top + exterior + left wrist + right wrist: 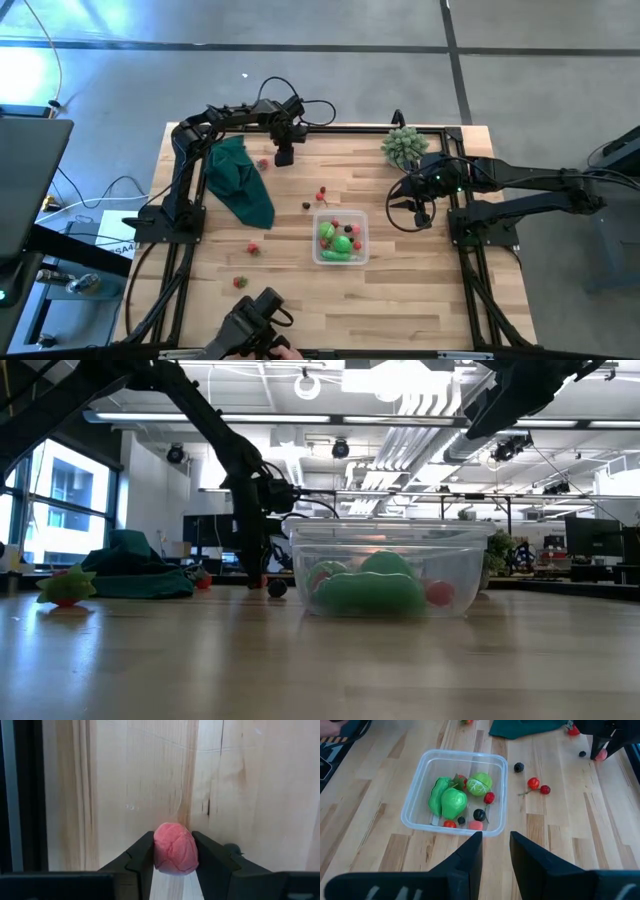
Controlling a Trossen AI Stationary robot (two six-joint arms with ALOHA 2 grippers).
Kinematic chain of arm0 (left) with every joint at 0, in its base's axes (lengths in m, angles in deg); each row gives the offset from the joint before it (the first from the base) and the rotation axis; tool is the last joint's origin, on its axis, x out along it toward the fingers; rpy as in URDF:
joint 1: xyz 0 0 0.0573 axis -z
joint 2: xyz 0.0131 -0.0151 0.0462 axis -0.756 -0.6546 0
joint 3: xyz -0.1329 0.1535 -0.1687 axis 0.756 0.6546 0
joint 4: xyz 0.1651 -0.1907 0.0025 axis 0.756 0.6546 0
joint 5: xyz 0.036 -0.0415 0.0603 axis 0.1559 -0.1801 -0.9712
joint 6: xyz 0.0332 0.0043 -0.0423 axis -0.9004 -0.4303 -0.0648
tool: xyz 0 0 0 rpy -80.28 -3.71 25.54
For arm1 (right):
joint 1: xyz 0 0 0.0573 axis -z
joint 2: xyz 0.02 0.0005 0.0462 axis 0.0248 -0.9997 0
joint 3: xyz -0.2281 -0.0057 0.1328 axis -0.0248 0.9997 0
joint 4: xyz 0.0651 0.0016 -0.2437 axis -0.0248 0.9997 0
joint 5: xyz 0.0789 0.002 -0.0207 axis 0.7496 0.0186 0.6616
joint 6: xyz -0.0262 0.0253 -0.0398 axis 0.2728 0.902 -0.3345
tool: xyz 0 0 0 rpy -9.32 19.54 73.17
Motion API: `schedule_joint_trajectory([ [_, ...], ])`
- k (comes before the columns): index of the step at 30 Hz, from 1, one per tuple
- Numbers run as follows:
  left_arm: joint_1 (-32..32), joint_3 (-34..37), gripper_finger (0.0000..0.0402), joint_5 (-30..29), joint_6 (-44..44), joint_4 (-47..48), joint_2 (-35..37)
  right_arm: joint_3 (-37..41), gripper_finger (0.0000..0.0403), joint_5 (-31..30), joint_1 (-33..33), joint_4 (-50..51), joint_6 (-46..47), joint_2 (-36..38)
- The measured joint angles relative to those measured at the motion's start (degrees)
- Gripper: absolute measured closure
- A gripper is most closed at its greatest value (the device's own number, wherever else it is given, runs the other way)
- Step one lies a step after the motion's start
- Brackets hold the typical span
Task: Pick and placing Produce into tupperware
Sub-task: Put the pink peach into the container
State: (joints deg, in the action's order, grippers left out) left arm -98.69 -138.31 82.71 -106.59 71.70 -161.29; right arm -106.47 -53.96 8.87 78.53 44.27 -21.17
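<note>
**Left claw pinching a pink berry at the far edge**

Wooden planks of the table are filling the high view, and the left claw is standing at the far edge, just beside the dark green cloth. Its fingers are pressing in on both sides of a pink berry, which is sitting down on the wood. Over on the right, the right claw is hanging above the table beside the pale green spiky plant, fingers a little apart and gripping nothing. The tupperware is sitting near the table's middle, holding green pieces and a few small red and dark ones. Loose produce is lying around it: two red cherries, a dark berry, and more red bits near the front left.
</note>
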Motion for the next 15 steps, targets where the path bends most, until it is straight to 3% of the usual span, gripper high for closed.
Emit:
schedule_joint_trajectory([
  [15,0.04,-0.81,0.0295,0.93,0.87,0.83,-0.24,0.0,0.0313,0.02,0.01,0.02,0.0,0.0],
])
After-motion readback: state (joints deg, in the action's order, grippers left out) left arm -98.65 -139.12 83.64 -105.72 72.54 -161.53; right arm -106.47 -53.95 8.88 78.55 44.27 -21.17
